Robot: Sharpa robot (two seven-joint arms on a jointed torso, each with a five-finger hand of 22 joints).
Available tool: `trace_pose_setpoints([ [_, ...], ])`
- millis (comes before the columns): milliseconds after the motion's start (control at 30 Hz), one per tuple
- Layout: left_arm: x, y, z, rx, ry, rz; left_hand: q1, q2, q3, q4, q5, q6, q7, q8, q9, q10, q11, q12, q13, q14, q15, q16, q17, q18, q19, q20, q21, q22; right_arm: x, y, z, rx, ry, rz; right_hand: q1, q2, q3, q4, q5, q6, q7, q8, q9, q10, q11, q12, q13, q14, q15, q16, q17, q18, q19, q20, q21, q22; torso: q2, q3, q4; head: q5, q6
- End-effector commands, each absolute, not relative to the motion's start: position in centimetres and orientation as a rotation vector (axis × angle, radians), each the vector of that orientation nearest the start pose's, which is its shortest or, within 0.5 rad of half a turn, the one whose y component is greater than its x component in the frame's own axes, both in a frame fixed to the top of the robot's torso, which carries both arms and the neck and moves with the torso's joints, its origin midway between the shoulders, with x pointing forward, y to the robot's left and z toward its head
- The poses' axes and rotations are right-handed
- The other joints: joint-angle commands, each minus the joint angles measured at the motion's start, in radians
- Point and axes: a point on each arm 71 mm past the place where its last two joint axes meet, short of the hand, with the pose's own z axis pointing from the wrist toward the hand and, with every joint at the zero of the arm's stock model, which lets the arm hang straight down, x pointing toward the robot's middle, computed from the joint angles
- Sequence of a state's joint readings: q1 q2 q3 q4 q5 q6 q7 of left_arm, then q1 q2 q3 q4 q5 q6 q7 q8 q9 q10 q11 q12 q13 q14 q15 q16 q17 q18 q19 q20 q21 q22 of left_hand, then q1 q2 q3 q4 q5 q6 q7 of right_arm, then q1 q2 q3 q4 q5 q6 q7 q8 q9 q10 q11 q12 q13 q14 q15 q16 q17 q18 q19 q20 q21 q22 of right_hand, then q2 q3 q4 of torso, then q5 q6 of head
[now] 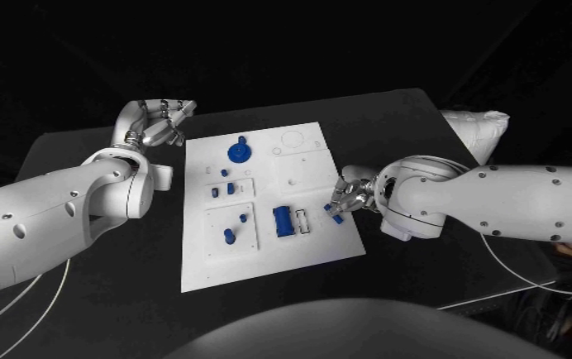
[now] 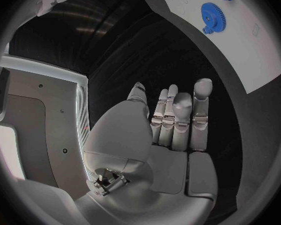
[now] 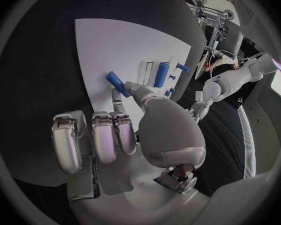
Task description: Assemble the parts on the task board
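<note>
Hovering off board's far-left corner, left hand (image 1: 161, 121) holds nothing, fingers apart and raised, above counter (image 1: 393, 119); blue gear (image 1: 240, 151) lies just beside it on task board (image 1: 269, 251).

Blue block (image 1: 283, 221) sits mid-board, pale slots (image 1: 307, 219) just right of it.

Right hand (image 1: 345, 198), at board's right edge, pinches small blue peg (image 3: 117, 84) between thumb and finger (other fingers curled). Peg's long axis slants down toward board. Slots lie just left of this hand, so it is nearer. Wrist bent inward, forearm reaching in from right.
</note>
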State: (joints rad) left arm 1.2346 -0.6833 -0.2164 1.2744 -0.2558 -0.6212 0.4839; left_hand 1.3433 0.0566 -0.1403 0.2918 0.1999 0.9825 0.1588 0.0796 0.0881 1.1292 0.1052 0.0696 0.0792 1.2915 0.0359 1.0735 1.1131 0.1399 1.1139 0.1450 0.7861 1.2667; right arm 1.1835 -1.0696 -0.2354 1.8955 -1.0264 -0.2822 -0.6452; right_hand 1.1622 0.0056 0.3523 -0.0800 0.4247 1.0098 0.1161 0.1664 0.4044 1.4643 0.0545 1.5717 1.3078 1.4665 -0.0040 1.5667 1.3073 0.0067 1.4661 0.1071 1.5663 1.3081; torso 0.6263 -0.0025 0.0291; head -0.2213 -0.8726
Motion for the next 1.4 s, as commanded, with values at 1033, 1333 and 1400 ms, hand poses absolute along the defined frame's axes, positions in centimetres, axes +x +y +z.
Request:
trace_pose_setpoints([
  [1033, 52.0, 21.0, -21.9, -0.754, 1.353, -1.142, 0.002, 0.007, -0.005, 0.0, 0.006, -0.003, -0.003, 0.004, 0.002, 0.001, -0.005, 0.004, 0.001, 0.003, -0.001, -0.005, -0.001, 0.003, 0.005, 0.0, -0.006, 0.001, 37.8, -21.4, -26.4, 0.905, 2.38, 0.602, -0.009, -0.013, -0.01, 0.003, -0.038, 0.027, 0.003, -0.022, -0.021, 0.106, -0.004, -0.001, 0.263, 0.104, -0.006, 0.004, 0.263, -0.007, 0.105, -0.006, 0.004, 0.263, 0.0, 0.0, -0.0003, 0.005, 0.0],
  [1333, 52.0, 21.0, -21.9, -0.755, 1.353, -1.142, 0.002, 0.007, -0.005, 0.0, 0.006, -0.003, -0.003, 0.004, 0.002, 0.001, -0.005, 0.004, 0.001, 0.003, -0.001, -0.005, -0.001, 0.003, 0.005, 0.0, -0.006, 0.001, 37.9, -21.3, -26.7, 0.906, 2.415, 0.566, -0.013, -0.015, -0.015, 0.007, -0.051, 0.028, 0.004, -0.029, -0.026, 0.106, -0.004, -0.001, 0.263, 0.104, -0.007, 0.004, 0.263, -0.007, 0.105, -0.007, 0.004, 0.263, 0.0, 0.0006, -0.0006, 0.007, 0.0],
  [1400, 52.0, 21.0, -21.9, -0.755, 1.353, -1.142, 0.002, 0.007, -0.005, 0.0, 0.006, -0.003, -0.003, 0.004, 0.002, 0.001, -0.005, 0.004, 0.001, 0.003, -0.001, -0.005, -0.001, 0.003, 0.005, 0.0, -0.006, 0.001, 37.8, -21.3, -26.7, 0.904, 2.424, 0.561, -0.015, -0.015, -0.017, 0.008, -0.055, 0.028, 0.004, -0.032, -0.028, 0.106, -0.004, -0.001, 0.263, 0.104, -0.007, 0.004, 0.263, -0.007, 0.105, -0.007, 0.004, 0.263, 0.0, 0.0004, -0.0006, 0.006, 0.0],
])
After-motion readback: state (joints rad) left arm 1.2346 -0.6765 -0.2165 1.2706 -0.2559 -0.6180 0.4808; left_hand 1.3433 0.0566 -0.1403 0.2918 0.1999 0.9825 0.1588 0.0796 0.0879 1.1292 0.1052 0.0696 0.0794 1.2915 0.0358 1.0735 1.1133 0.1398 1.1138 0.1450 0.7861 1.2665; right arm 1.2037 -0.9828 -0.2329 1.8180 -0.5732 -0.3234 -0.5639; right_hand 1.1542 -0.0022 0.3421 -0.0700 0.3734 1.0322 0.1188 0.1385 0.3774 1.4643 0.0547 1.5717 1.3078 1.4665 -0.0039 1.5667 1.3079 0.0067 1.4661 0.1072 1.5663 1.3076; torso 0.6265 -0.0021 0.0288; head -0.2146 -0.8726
